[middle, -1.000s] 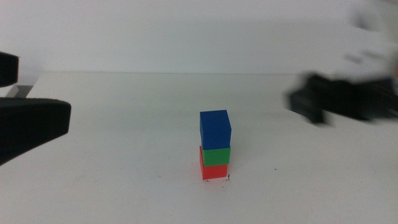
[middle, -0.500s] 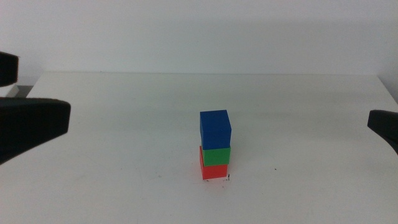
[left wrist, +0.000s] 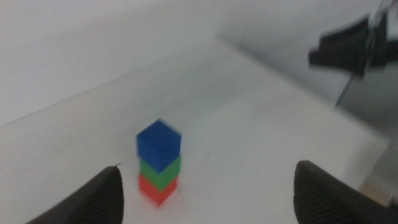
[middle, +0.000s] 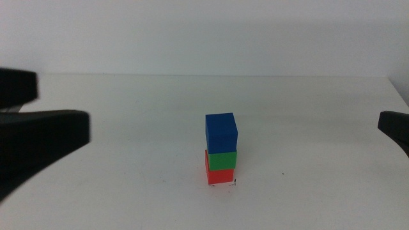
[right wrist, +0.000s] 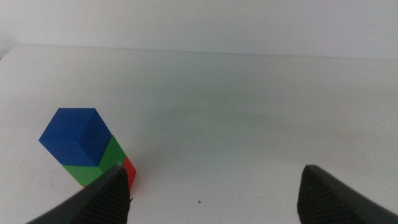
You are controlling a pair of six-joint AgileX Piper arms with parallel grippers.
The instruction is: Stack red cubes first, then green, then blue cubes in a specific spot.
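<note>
Stack looks finished: red cube [middle: 220, 176] on the bottom, green cube [middle: 222, 159] on it, blue cube [middle: 221, 132] on top, all 3 touching and sitting on the marked spot [middle: 234, 183], where a tiny black tick shows at the red cube's corner on the white table [middle: 128, 128]. The blue cube sits squarely on the 2 below, so I'd judge the tower steady. The step in hand reads as clearing away, and doing it well means keeping both arms wide of the tower, no sweep across the centre, no bump to the table. Left gripper [left wrist: 208, 193] is empty with jaws spread wide, hanging above and back from the tower; the 3 cubes lie ahead of it, nearer 1 jaw than the other, well apart from both. Right gripper [right wrist: 214, 196] is likewise empty and spread wide; the tower lies ahead of it, just past 1 jaw tip, and contact can't be ruled out from the wrist view alone, though the middle view shows that gripper well off at the table's right side with open tabletop between.
</note>
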